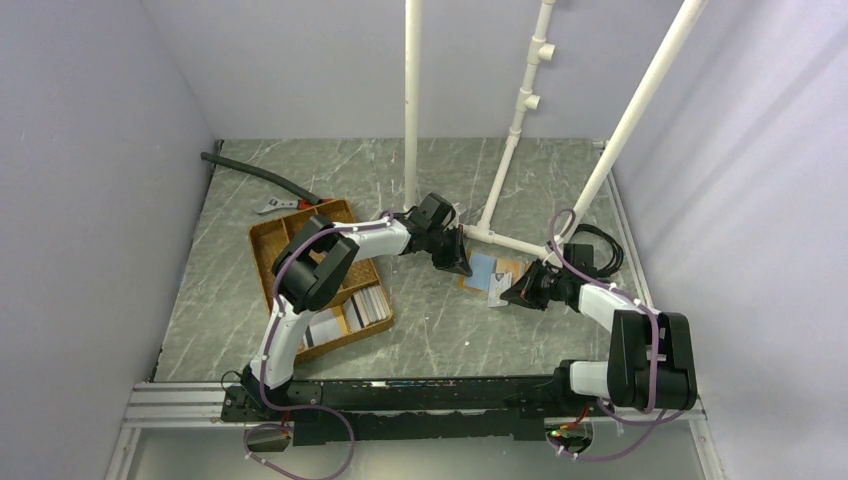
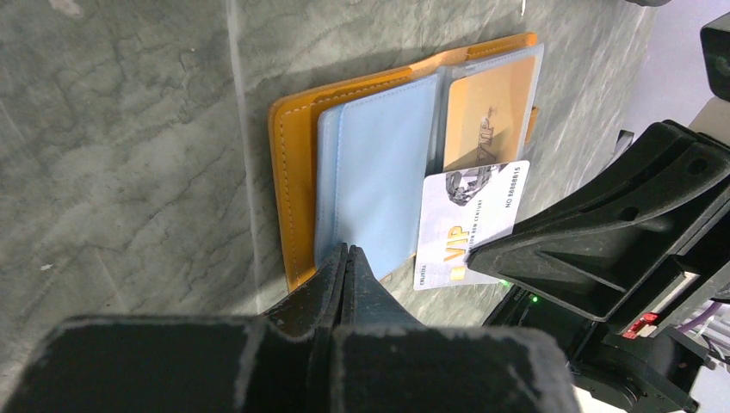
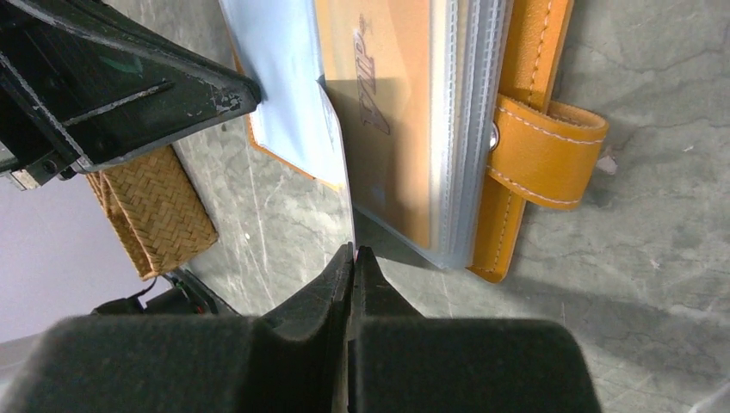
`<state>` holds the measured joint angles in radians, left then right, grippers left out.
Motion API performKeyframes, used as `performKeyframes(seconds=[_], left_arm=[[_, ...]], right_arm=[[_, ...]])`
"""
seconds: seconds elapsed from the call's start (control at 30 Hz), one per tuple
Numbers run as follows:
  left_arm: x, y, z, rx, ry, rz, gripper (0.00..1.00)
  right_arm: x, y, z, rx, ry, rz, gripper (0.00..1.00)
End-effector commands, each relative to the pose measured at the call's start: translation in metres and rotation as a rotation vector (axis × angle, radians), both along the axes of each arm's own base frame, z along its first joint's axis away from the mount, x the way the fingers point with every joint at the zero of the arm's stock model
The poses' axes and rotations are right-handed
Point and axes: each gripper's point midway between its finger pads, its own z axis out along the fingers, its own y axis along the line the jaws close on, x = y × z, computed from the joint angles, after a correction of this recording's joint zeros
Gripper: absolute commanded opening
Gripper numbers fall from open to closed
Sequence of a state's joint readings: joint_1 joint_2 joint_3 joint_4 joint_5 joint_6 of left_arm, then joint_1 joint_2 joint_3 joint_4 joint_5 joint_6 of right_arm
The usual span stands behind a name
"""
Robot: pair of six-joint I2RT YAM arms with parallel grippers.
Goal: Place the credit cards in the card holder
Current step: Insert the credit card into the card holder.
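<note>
The grey marbled table [image 1: 430, 330] carries a large brown woven divided tray [image 1: 268, 232] at the left, with spare cards [image 1: 365, 305] in its near compartment. Just right of the tray, between the two arms, the flat orange-tan leather card holder [image 2: 297, 172] lies open. It shows a light blue leaf [image 2: 379, 172] and a clear plastic sleeve [image 2: 495, 95] with a gold card inside.

A white VIP credit card [image 2: 469, 219] is clamped at one short end by the right jaws, which are closed tight on it. Its long axis points away from them toward the holder, and its free end overlaps the sleeve's edge.

The left jaws are closed on the blue leaf's edge. The right arm looks placed to slide the card in along that axis.
</note>
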<state>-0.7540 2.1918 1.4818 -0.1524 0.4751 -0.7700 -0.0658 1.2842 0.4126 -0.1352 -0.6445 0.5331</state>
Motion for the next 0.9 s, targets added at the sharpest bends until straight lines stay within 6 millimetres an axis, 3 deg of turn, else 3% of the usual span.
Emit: performKeyframes(seconds=[0.0, 0.87], left_arm=[[-0.003, 0.025, -0.046, 0.144, 0.035, 0.010, 0.00], [-0.006, 0.025, -0.052, 0.166, 0.039, -0.031, 0.00]], right_arm=[[0.006, -0.006, -0.004, -0.037, 0.007, -0.010, 0.00], [0.069, -0.018, -0.001, -0.087, -0.064, -0.066, 0.00]])
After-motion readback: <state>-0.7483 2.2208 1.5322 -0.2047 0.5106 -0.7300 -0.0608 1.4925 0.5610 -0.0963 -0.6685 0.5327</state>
